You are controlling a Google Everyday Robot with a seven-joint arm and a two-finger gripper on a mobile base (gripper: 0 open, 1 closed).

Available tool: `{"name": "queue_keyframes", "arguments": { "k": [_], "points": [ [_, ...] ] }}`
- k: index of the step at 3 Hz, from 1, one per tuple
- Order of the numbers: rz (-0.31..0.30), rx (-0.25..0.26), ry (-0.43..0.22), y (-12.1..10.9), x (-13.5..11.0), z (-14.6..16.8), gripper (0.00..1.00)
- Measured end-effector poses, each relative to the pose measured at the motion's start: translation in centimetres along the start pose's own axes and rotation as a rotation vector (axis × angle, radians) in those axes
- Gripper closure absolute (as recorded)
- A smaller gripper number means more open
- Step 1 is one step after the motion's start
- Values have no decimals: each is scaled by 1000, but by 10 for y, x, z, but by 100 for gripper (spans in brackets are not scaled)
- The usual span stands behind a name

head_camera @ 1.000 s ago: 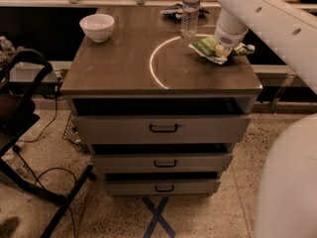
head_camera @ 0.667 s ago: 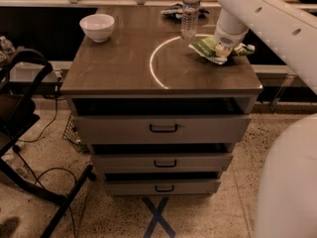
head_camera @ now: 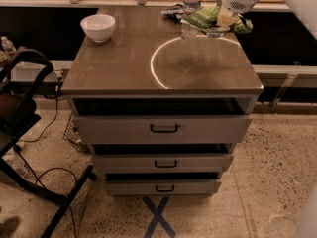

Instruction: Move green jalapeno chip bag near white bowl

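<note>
The green jalapeno chip bag is a crumpled light-green foil bag, held up off the tabletop at the back right. My gripper is shut on it from above, with the white arm rising to the top right corner. The white bowl stands on the back left of the brown tabletop, well to the left of the bag.
A clear water bottle stands at the back, just behind and left of the bag, with a dark wrapper beside it. The cabinet has three drawers slightly open. A black chair frame stands at the left.
The bag lay on the tabletop under my gripper before. Now it is lifted off the surface and hangs in my gripper.
</note>
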State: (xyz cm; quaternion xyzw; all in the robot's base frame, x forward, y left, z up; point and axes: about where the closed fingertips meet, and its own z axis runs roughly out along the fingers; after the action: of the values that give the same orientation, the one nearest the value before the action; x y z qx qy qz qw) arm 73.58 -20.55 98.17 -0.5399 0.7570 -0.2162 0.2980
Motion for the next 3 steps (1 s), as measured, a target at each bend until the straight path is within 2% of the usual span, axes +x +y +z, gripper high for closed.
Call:
{"name": "queue_keyframes", "arguments": {
  "k": [1, 2, 3],
  "points": [
    [-50, -26, -168, 1, -43, -22, 100],
    [-99, -106, -419, 20, -144, -32, 100],
    [-130, -146, -533, 44, -211, -36, 100]
  ]
}}
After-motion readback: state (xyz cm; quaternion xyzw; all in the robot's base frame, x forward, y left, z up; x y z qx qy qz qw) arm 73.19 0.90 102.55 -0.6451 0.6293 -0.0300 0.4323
